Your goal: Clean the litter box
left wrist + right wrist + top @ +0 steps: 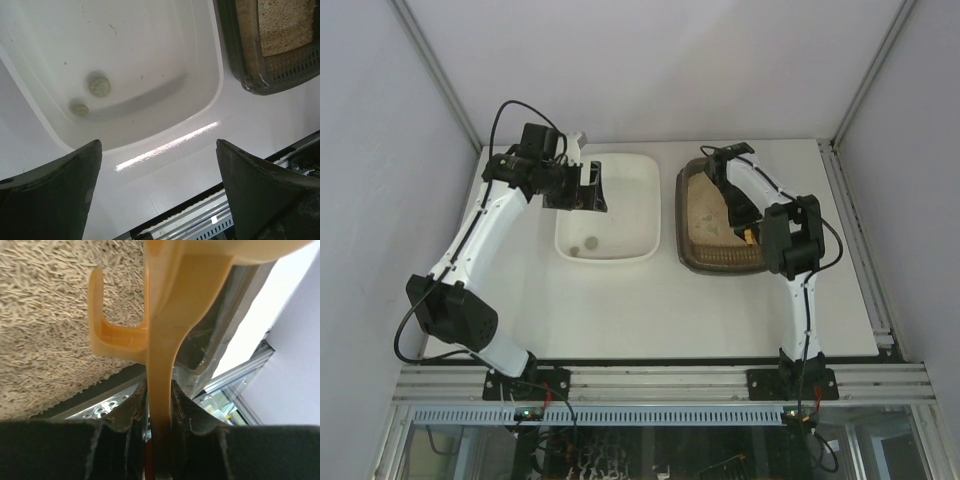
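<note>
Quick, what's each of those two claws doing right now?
Left gripper: open, holding nothing, above the white tub.
Right gripper: shut on the yellow scoop, by its handle.

1. This is a robot lab test cell. A bare white desk (620, 310) is boxed in by plain pale walls (650, 60) on aluminium struts (435, 70).
2. The left arm (485, 235) and right arm (800, 290), both white, are bolted to a metal rail (660, 382) across the bottom of the frame.
3. Black cables (396, 342) loop off the arms, and a slotted wire duct (650, 415) runs under the rail.
4. Two household things, a litter box (720, 266) and a tub (610, 257), stand side by side at mid-frame on the desk.
</note>
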